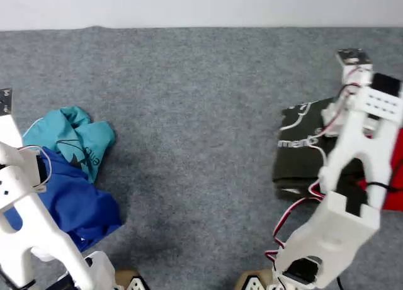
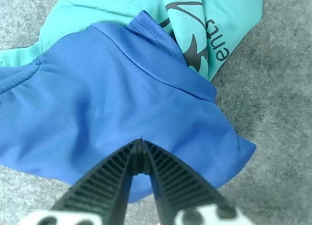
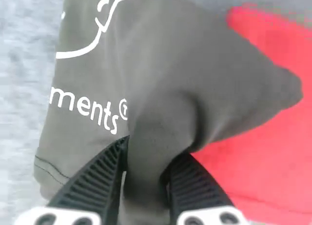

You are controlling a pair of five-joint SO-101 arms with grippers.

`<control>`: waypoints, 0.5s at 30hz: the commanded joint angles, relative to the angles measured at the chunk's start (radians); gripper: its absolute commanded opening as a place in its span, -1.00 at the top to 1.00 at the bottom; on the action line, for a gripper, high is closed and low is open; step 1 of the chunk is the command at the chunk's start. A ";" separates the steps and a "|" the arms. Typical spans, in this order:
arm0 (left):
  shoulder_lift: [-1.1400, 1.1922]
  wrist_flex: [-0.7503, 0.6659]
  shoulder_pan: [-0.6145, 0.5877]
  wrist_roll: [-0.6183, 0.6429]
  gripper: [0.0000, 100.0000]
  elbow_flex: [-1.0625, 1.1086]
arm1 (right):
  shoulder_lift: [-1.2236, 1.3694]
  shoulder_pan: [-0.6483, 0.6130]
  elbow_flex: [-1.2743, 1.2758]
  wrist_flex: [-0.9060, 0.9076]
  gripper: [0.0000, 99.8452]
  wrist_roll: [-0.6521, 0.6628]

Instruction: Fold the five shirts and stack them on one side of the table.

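Table (image 1: 201,95): mottled grey, felt-like.
Turquoise shirt (image 1: 75,136): turquoise, with a dark graphic and dark lettering.
Blue shirt (image 1: 79,205): solid royal blue.
Dark shirt (image 1: 302,148): dark olive-grey, with a white line drawing and white lettering.
Red shirt (image 1: 398,199): plain bright red.
Left arm (image 1: 28,233): white.
Right arm (image 1: 352,170): white, with red, black and white wires.
Left pincer (image 2: 142,143): black, ribbed.
Right pincer (image 3: 148,152): black, ribbed.

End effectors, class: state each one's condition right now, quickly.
Left end effector: closed, tips above the blue shirt; holding nothing.
Right end effector: closed on the dark shirt.
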 commanded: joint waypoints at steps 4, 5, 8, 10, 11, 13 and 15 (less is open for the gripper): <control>-0.028 -0.018 0.003 -0.003 0.99 -0.005 | -0.124 0.124 -0.060 -0.096 0.98 0.169; -0.028 -0.018 0.003 -0.003 0.99 -0.005 | -0.131 0.128 -0.060 -0.097 0.98 0.181; -0.028 -0.018 0.003 -0.003 0.99 -0.005 | -0.150 0.134 -0.061 -0.096 0.98 0.198; -0.028 -0.017 0.003 -0.003 0.99 -0.005 | -0.170 0.134 -0.061 -0.096 0.98 0.196; -0.028 -0.017 0.003 -0.003 0.99 -0.005 | -0.179 0.134 -0.061 -0.096 0.98 0.196; -0.028 -0.017 0.003 -0.003 0.99 -0.005 | -0.196 0.134 -0.061 -0.097 0.98 0.196; -0.028 -0.017 0.003 -0.003 0.99 -0.005 | -0.208 0.136 -0.061 -0.097 0.98 0.198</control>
